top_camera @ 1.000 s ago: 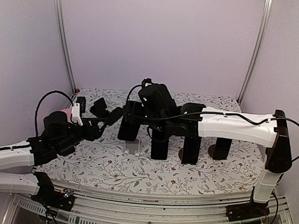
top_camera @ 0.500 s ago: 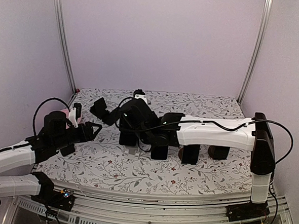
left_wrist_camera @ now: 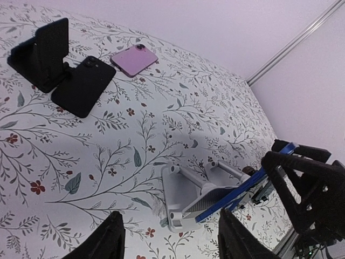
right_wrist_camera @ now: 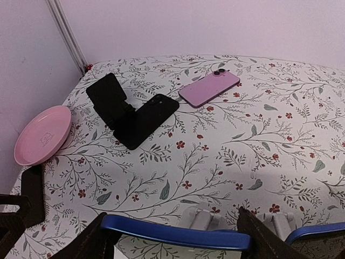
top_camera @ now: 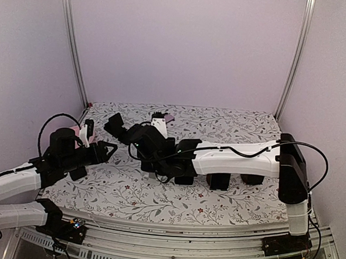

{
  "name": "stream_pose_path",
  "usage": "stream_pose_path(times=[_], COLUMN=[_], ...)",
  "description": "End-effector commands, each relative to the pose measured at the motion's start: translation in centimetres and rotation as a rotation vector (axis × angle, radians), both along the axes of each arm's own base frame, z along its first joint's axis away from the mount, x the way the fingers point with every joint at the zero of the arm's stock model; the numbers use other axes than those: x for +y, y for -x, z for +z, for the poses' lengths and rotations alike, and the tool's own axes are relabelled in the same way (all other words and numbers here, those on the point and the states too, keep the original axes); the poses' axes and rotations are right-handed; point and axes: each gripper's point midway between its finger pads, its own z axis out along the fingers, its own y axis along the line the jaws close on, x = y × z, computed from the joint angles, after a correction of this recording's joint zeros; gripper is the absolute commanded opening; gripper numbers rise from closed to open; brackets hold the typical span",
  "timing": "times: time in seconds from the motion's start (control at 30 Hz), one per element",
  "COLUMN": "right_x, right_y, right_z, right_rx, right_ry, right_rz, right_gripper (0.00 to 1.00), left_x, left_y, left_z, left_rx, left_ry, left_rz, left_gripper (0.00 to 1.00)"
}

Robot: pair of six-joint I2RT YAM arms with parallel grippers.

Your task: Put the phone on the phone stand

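- Floral cloth covers the table (top_camera: 238, 124), and plain lilac walls (top_camera: 184, 48) close it in.
- Over the last second the right arm (top_camera: 236, 158) has come down from a raised pose. We now see it stretched low toward the left-centre of the table.
- The left arm (top_camera: 17, 181) has moved down a little on its own side over the same second.
- The right gripper (right_wrist_camera: 175, 237) is clamped on the blue phone (left_wrist_camera: 215, 198), with a finger at each end of the edge we can see.
- In the left wrist view the blue phone is tilted and is held at the white stand (left_wrist_camera: 180, 191), its lower edge near the front lip.
- We cannot tell whether that edge is fully seated in the lip.
- The left gripper (left_wrist_camera: 175, 240) is moderately spread and holds nothing. It points at the white stand from the near side.
- We judge that the carry is not yet complete. What remains is to lower the blue phone onto the white stand, let go and lift the right gripper clear.
- The white stand looks light, so a sideways pull on release could shift it or tip the blue phone off.
- A black phone (left_wrist_camera: 83, 85) lies at the foot of a black stand (left_wrist_camera: 46, 51), with a pink phone (left_wrist_camera: 133, 59) just beside them. All three are well apart from the work.
- A pink plate (right_wrist_camera: 42, 135) sits at the left edge of the table.
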Motion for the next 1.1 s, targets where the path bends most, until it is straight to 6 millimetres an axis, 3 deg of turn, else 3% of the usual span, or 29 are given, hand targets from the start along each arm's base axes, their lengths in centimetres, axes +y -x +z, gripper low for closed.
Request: stream_pose_path(times=[0.0,0.27,0.7,1.07], right_x=[0.7,0.3,-0.7,-0.6], right_y=[0.4,1.2,1.0,0.8], right_z=[1.2,0.6,-2.5,-2.7], right_rx=[-0.070,-0.112,-0.087,-0.095], right_ry=[-0.030,-0.013,-0.012,-0.031], right_rz=[-0.049,-0.106,-0.210,-0.229], right_gripper=[0.32,0.32,0.32,0.32], left_x=[0.2,0.2,0.0,0.0], left_y=[0.0,-0.1,-0.1,0.0], left_z=[-0.5,-0.7,-1.0,-1.0], left_rx=[0.011,0.015,0.020,0.021], left_ry=[0.004,0.005,0.014,0.014], left_rz=[0.000,-0.003,-0.011,-0.012], left_gripper=[0.59,0.58,0.57,0.56])
